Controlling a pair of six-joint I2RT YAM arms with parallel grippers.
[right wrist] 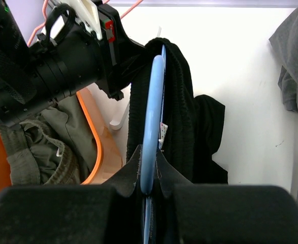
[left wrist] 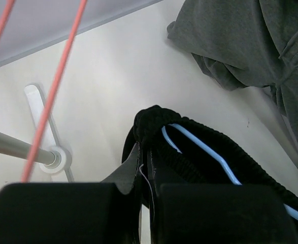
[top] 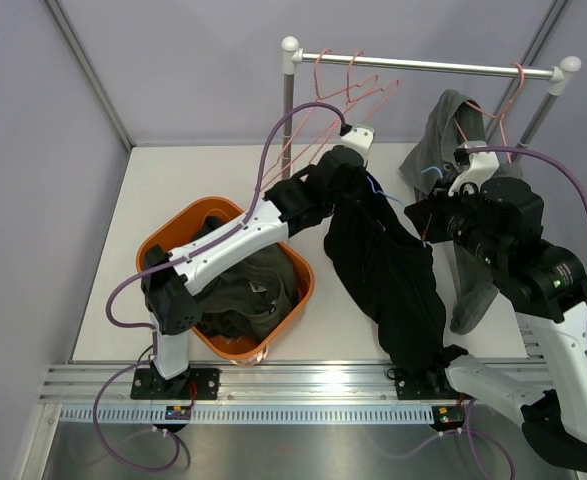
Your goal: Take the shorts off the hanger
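Note:
Black shorts [top: 393, 280] hang on a blue hanger [top: 385, 196] above the table's middle, their lower end trailing down to the near edge. My left gripper [top: 353, 190] is shut on the shorts' ribbed waistband [left wrist: 156, 122], which bunches at its fingertips beside the blue hanger wire [left wrist: 204, 150]. My right gripper [top: 425, 215] is shut on the blue hanger [right wrist: 151, 117], which runs straight up between its fingers with the black shorts [right wrist: 181, 101] draped over it. The left gripper [right wrist: 123, 61] shows at the top left of the right wrist view, at the waistband's upper end.
An orange basket [top: 291, 262] at the left holds olive and dark shorts [top: 263, 290]. Grey shorts [top: 441, 125] hang on a pink hanger from the rail [top: 433, 67] behind my right arm. Empty pink hangers [top: 353, 90] hang at the rail's left end.

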